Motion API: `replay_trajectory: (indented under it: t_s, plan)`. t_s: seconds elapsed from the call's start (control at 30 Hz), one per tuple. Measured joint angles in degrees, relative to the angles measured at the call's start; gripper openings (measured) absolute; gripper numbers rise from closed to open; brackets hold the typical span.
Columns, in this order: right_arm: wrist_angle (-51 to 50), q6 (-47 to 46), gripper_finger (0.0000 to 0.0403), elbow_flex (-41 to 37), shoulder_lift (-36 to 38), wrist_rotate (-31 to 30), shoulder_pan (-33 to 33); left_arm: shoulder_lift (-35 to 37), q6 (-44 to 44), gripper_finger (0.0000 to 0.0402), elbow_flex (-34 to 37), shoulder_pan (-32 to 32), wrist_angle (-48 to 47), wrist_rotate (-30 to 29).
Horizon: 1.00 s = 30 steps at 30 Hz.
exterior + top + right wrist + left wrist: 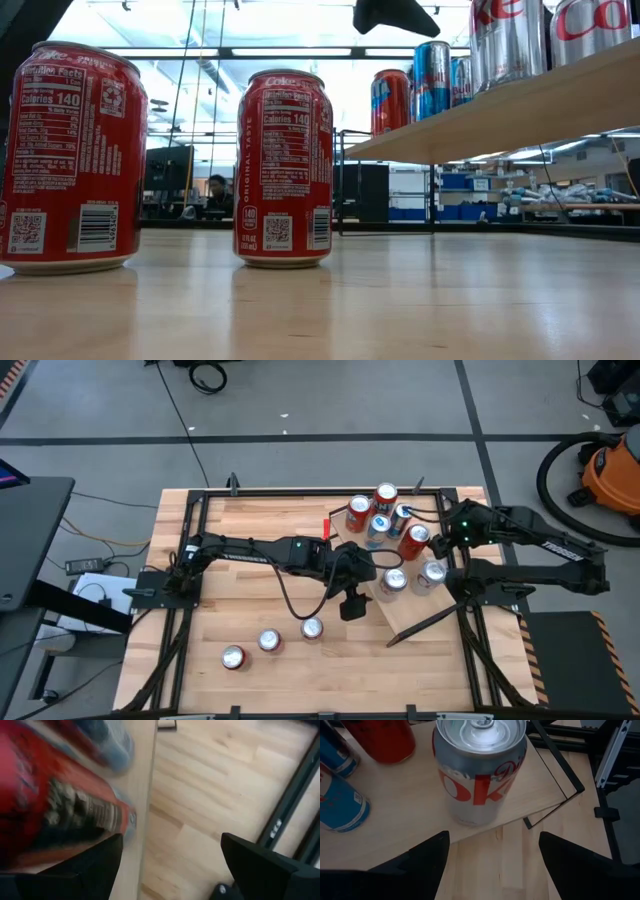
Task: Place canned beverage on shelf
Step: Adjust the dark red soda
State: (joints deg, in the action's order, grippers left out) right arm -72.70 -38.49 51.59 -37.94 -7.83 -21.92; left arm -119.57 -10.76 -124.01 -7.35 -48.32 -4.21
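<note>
I've got the left gripper (352, 603) hanging spread wide and empty just in front of a silver Diet Coke can (480, 767), which stands upright near the low edge of the sloped light-wood shelf with thin black metal supports (425, 612). Nothing's between the fingers (427, 860) — I judge this can as placed. The right gripper (447, 550) is over the shelf's far end, also spread and holding nothing, a red can (55, 815) standing close beside it. Approx. seven cans sit on the shelf, red, blue and silver. Three red cola cans (268, 641) are left standing on the planked wood table (240, 590), well apart from the shelf — so roughly two-thirds done by my count, those three to go.
</note>
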Motion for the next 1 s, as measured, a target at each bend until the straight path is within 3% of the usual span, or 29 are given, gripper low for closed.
replay_trajectory:
  t_s: [0.5,1.0]
  plan:
    - [-0.99,-0.30,0.0346,1.01,0.25,-1.34,0.03,0.00,0.04,0.0318,0.00,0.07,-0.12,-0.02]
    - [1.63,1.02,0.0346,1.03,0.20,-0.03,0.03,-0.02,0.04,0.0318,0.00,-0.26,5.75,-0.04]
